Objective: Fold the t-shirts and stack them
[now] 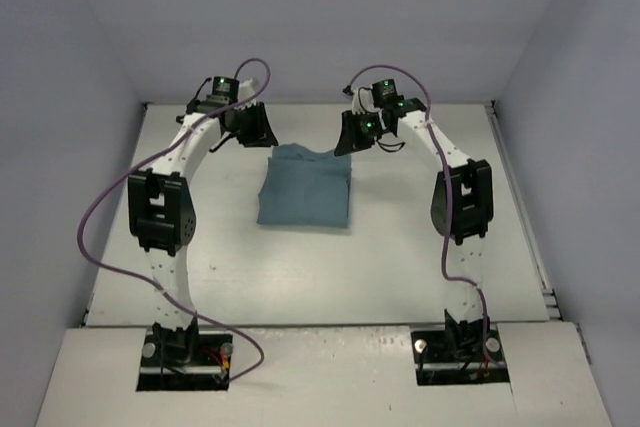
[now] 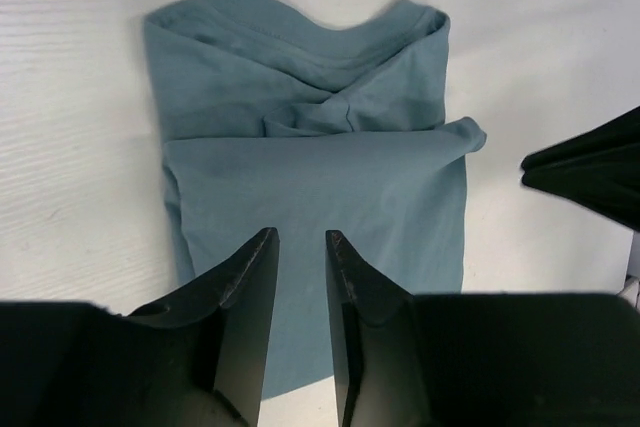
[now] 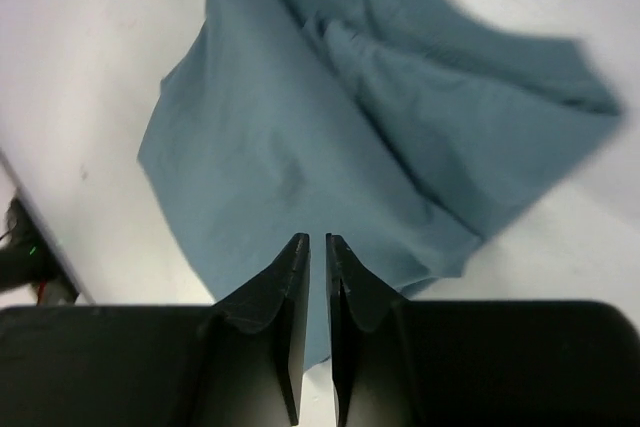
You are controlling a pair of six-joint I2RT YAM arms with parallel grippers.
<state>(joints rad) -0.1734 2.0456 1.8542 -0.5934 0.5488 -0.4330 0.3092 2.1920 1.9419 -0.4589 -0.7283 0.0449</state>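
Note:
The teal t-shirt (image 1: 305,190) lies folded into a rough rectangle on the white table, collar end towards the back. It also shows in the left wrist view (image 2: 310,147) and in the right wrist view (image 3: 300,127), with the sleeves folded in across the collar. My left gripper (image 1: 255,132) hovers off the shirt's back left corner; its jaws (image 2: 300,237) are a little apart and empty. My right gripper (image 1: 355,137) hovers at the back right corner; its jaws (image 3: 317,240) are almost together with nothing between them.
Grey walls close in the table (image 1: 420,247) at the back and both sides. A rail (image 1: 520,207) runs along its right edge. Purple cables (image 1: 100,207) loop off both arms. The arm bases sit in cut-outs at the near edge.

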